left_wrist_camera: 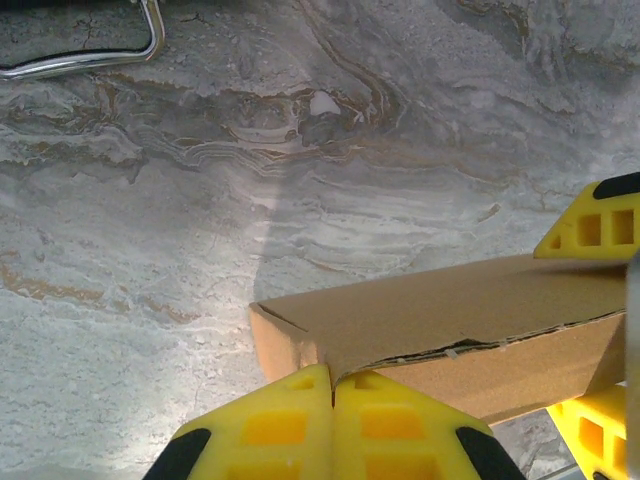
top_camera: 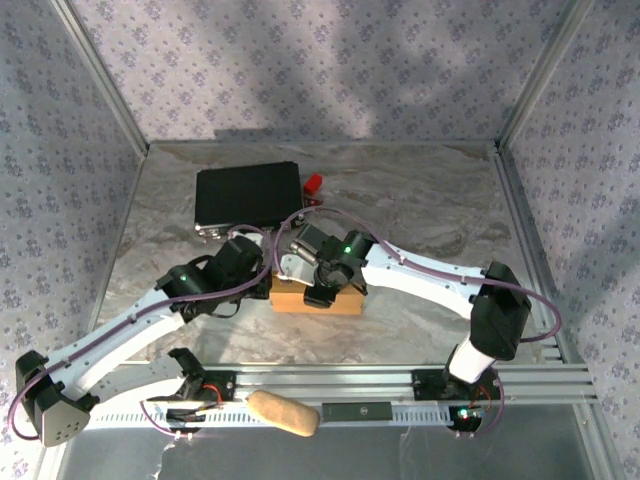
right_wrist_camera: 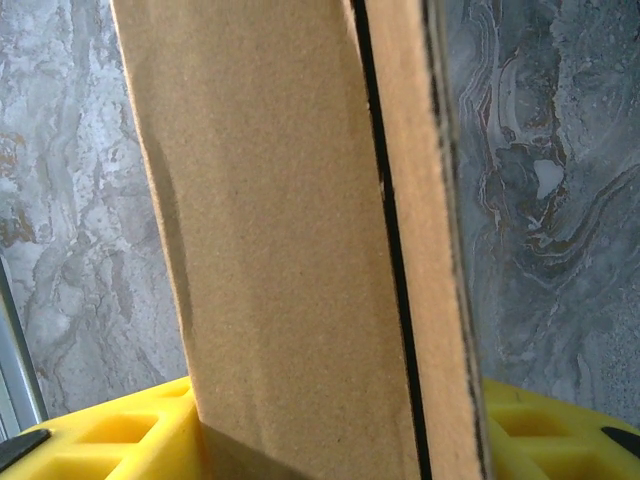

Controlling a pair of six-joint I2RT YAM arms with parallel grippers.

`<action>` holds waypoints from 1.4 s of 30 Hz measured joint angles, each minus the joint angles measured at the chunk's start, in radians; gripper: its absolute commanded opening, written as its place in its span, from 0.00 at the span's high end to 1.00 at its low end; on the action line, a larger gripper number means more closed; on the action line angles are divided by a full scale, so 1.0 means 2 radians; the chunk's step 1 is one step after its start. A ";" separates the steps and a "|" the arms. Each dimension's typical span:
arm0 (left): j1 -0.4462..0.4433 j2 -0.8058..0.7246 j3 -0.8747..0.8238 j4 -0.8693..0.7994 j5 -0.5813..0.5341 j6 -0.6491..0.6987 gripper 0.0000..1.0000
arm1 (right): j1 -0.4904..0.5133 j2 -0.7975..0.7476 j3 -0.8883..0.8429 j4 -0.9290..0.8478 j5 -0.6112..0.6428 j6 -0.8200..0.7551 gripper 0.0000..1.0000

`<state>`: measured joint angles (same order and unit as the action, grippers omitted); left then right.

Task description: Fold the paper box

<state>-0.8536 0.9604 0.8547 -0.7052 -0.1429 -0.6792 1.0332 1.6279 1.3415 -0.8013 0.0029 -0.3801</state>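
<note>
Paper box (top_camera: 315,298) lies mid-bench (top_camera: 430,220), nearly folded. My left pincer (left_wrist_camera: 333,388) is closed against its edge; my right pincer (right_wrist_camera: 335,435) straddles it, grip uncertain. Next I'd press the gaping seam flat.

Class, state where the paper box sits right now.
In the top external view the paper box lies near the middle of the table, on the near side of the black case and slightly to its right.
</note>
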 measured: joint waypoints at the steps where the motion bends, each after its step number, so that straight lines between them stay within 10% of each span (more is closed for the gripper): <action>1: -0.001 0.000 0.000 0.000 -0.002 -0.001 1.00 | -0.001 0.000 -0.001 0.001 0.000 0.000 0.44; 27: -0.025 -0.005 -0.017 0.026 -0.042 -0.007 1.00 | -0.035 -0.118 -0.051 0.049 0.000 0.072 0.39; 36: -0.026 -0.005 -0.017 0.026 -0.045 -0.007 1.00 | -0.181 -0.369 -0.207 0.116 -0.018 0.208 0.51; 42: -0.027 -0.004 -0.017 0.025 -0.045 -0.007 1.00 | -0.237 -0.383 -0.237 0.101 -0.052 0.276 0.62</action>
<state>-0.9077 0.9520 0.8215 -0.6544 -0.2337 -0.6933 0.5598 0.8619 0.8677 -0.6003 -0.1020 0.1711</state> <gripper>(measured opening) 0.042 0.379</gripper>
